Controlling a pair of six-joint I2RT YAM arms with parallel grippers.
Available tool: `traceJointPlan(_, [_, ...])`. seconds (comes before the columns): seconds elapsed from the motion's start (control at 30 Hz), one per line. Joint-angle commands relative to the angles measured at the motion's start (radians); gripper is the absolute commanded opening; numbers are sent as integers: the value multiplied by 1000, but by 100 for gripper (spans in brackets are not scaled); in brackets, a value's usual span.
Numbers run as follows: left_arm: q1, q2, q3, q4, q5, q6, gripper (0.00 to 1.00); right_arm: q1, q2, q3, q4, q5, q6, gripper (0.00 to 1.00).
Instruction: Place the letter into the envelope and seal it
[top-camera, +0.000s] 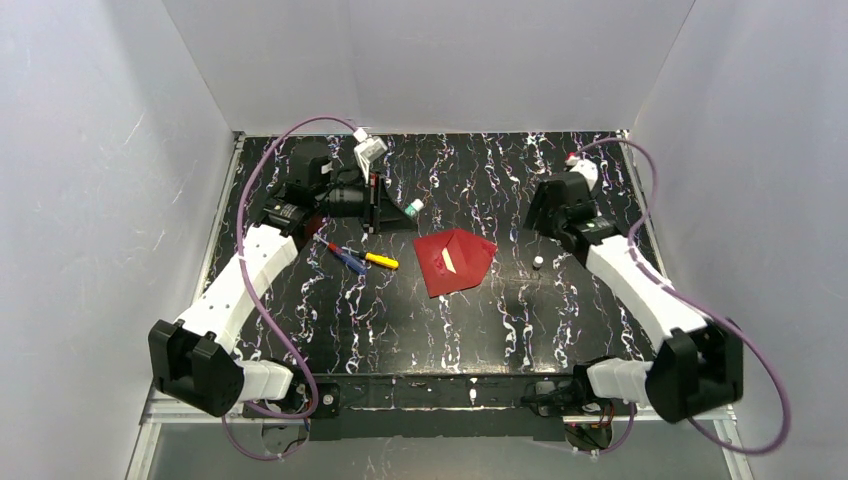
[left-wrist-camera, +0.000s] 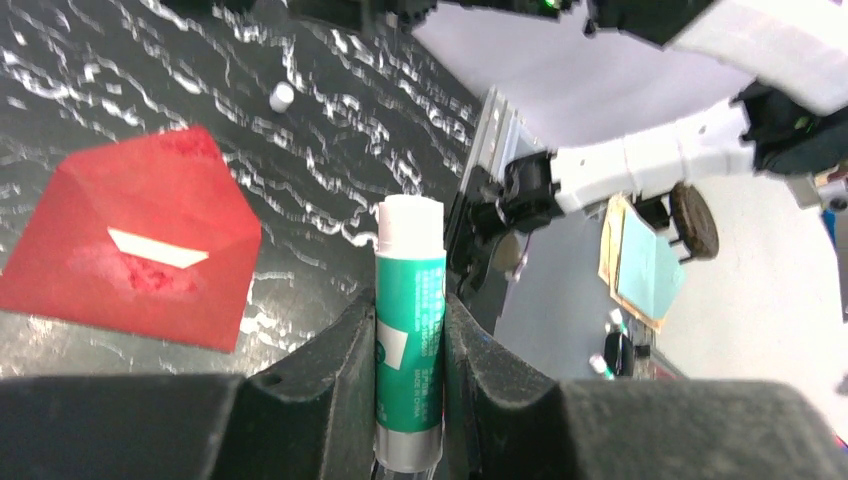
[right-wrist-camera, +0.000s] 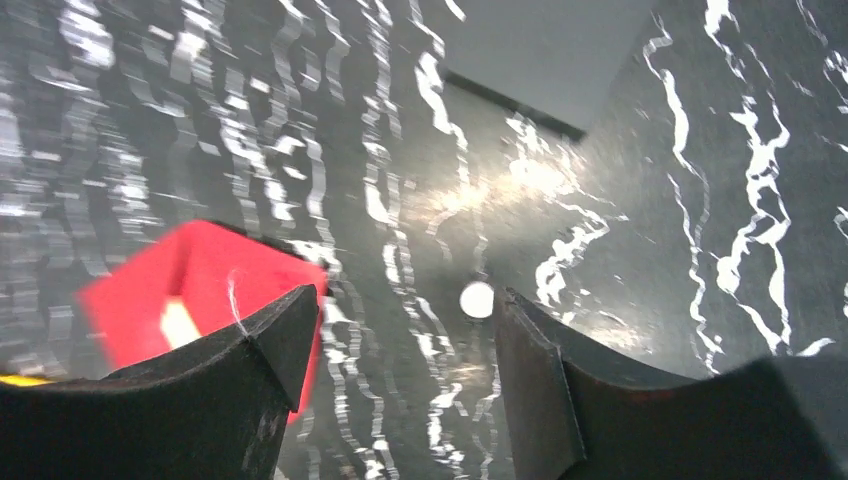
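The dark red envelope (top-camera: 456, 262) lies flat at mid-table; it also shows in the left wrist view (left-wrist-camera: 130, 250) and the right wrist view (right-wrist-camera: 200, 275). A thin white strip, an edge of the letter (left-wrist-camera: 160, 248), shows at its middle; the rest of the letter is hidden inside. My left gripper (top-camera: 390, 206) is shut on a green glue stick (left-wrist-camera: 410, 320) with its white top uncapped, held above the table to the left of and beyond the envelope. My right gripper (right-wrist-camera: 405, 340) is open and empty, over the table right of the envelope.
A small white cap (top-camera: 538, 262) lies on the table right of the envelope, seen between my right fingers (right-wrist-camera: 477, 299). A red-and-blue screwdriver (top-camera: 340, 254) and a yellow screwdriver (top-camera: 381, 261) lie left of the envelope. The red-and-white object (top-camera: 580, 165) at the back right is part of my right arm.
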Motion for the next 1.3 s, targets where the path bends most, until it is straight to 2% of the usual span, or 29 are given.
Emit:
traceJointPlan(0.0, [5,-64,-23,295,-4,-239,0,-3,-126,56,44,-164,82,73])
traceJointPlan(0.07, [5,-63,-2,313,-23,-267,0,-3,-146,63,172,-412,106,74])
traceJointPlan(0.13, [4,-60,16,314,-45,-290,0,-1,-160,43,406,-659,182,76])
traceJointPlan(0.2, [5,-57,32,316,-59,-318,0,11,-169,9,660,-811,373,79])
traceJointPlan(0.27, [2,-52,42,320,-66,-345,0,38,-166,-4,865,-836,506,83])
traceJointPlan(0.33, [1,-47,55,322,-69,-372,0,83,-154,14,968,-811,575,86])
traceJointPlan(0.5, [-16,-46,79,384,-74,-451,0,216,-100,81,1024,-658,676,87])
traceJointPlan(0.57, [-18,-43,95,391,-78,-465,0,261,-77,123,981,-615,676,87])
traceJointPlan(0.77, [-18,-39,108,399,-85,-486,0,313,-25,194,928,-604,656,86])
traceJointPlan(0.9, [-19,-41,105,409,-75,-492,0,325,22,239,944,-665,658,74])
traceJointPlan(1.2, [-19,-51,95,410,-94,-496,0,337,41,288,862,-705,606,54])
traceJointPlan(1.27, [-19,-56,86,410,-100,-495,2,337,40,291,860,-711,600,43])
